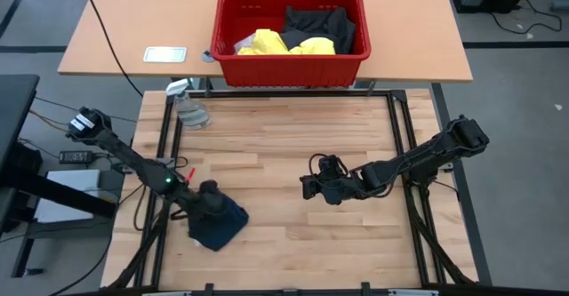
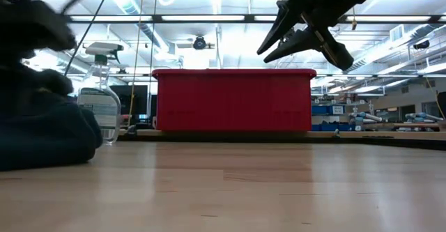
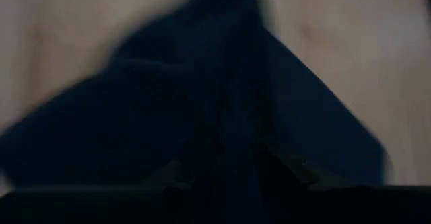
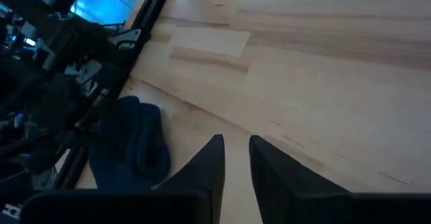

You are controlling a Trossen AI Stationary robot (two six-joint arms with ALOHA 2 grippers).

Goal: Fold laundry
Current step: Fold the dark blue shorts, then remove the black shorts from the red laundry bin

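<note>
A small navy piece of laundry (image 1: 224,229) lies bunched near the table's front left corner, also showing in the low view (image 2: 42,131) and the right wrist view (image 4: 131,150). My left gripper (image 1: 211,200) stands over it, part open. My right gripper (image 1: 307,187) hangs above the middle of the table with a narrow gap between its fingertips (image 4: 236,150) and nothing in it. A yellow shirt (image 1: 284,43) and a dark grey garment (image 1: 320,25) lie in the red basket (image 1: 289,68). My left gripper is part open over a raised ridge of the navy cloth (image 3: 229,116), slanting down from above. Whether it has one layer or several, I cannot tell. The rest of the cloth spreads below the fingers onto the table.
The red basket stands on the far table beyond the work table's far edge. A clear spray bottle (image 1: 189,109) stands at the far left corner. A flat white object (image 1: 165,54) lies on the far table. Bare wood (image 1: 284,145) lies between the two arms.
</note>
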